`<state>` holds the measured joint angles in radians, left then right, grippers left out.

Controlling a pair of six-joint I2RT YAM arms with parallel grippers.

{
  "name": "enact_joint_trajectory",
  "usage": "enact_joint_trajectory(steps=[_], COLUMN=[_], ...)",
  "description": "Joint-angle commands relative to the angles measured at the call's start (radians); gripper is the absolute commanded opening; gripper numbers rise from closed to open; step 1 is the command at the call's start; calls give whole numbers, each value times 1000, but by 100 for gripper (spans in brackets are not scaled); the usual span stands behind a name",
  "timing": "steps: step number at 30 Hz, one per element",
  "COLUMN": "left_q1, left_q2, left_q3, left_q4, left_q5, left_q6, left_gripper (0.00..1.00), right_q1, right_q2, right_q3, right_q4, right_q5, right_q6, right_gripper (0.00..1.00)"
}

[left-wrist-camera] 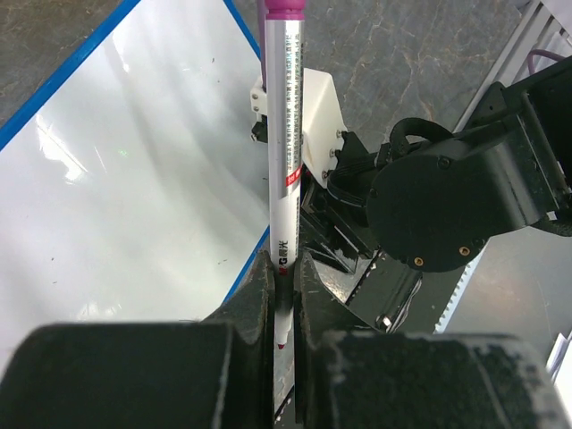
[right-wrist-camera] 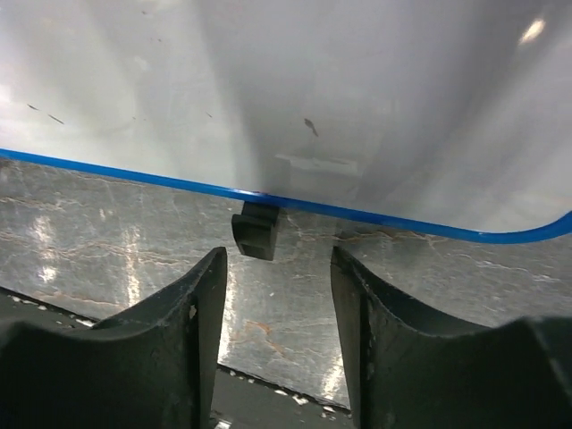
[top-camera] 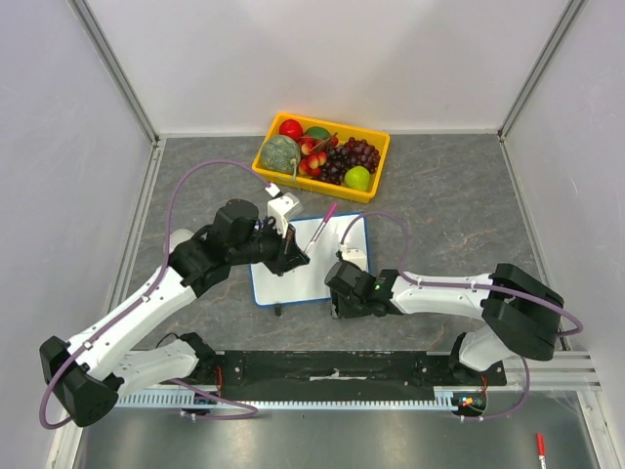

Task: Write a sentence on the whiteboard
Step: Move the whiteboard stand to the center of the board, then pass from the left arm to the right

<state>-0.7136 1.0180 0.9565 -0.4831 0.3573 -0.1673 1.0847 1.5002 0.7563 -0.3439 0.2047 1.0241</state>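
The whiteboard point(top-camera: 317, 277) lies flat mid-table, white with a thin blue rim; no writing shows on it in any view. My left gripper point(top-camera: 293, 252) is shut on a silver marker point(top-camera: 320, 231) with a magenta upper end, held slanting over the board's far part. In the left wrist view the marker point(left-wrist-camera: 288, 134) runs between my fingers point(left-wrist-camera: 259, 286), its reddish bare tip low between them, above the board point(left-wrist-camera: 134, 179). My right gripper point(top-camera: 337, 293) is open and empty at the board's near edge. In the right wrist view it point(right-wrist-camera: 279, 268) faces the blue rim point(right-wrist-camera: 125, 170) and a black foot point(right-wrist-camera: 257, 230).
A yellow fruit basket point(top-camera: 376, 191) with grapes, apples and a melon stands behind the board. The right arm's black wrist point(left-wrist-camera: 447, 197) is close to the left gripper. A red pen point(top-camera: 538, 445) lies past the front rail at bottom right. Grey walls enclose the table.
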Motion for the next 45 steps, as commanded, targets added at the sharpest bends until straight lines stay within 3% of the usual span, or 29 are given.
enact_joint_trajectory(steps=[1, 8, 13, 18, 25, 31, 35, 38, 41, 45], left_q1=[3, 3, 3, 3, 3, 3, 3, 3, 2, 3], left_q2=[-33, -70, -105, -127, -182, -173, -168, -173, -182, -202], left_q3=[22, 39, 54, 64, 50, 47, 44, 42, 51, 53], left_q4=[5, -12, -25, -15, 57, 69, 72, 80, 54, 52], left_q5=[-11, -1, 9, 118, 322, 477, 500, 520, 506, 477], left_q6=[-28, -38, -55, -63, -69, -57, -55, -52, -34, -35], left_gripper=[2, 2, 2, 2, 2, 2, 2, 2, 2, 2], right_q1=[9, 30, 30, 17, -49, -88, -89, -91, -98, -120], right_q2=[-43, -243, -423, -546, -581, -584, -543, -540, -540, -549], right_q3=[55, 124, 159, 140, 155, 167, 182, 183, 176, 173], right_q4=[-95, -107, -74, 97, 207, 318, 387, 402, 407, 361], right_q5=[25, 45, 39, -48, -142, -355, -496, -513, -537, -571], right_q6=[-25, -114, -197, -275, -331, -346, -331, -317, -305, -335], right_gripper=[60, 98, 98, 98, 98, 98, 98, 97, 88, 92])
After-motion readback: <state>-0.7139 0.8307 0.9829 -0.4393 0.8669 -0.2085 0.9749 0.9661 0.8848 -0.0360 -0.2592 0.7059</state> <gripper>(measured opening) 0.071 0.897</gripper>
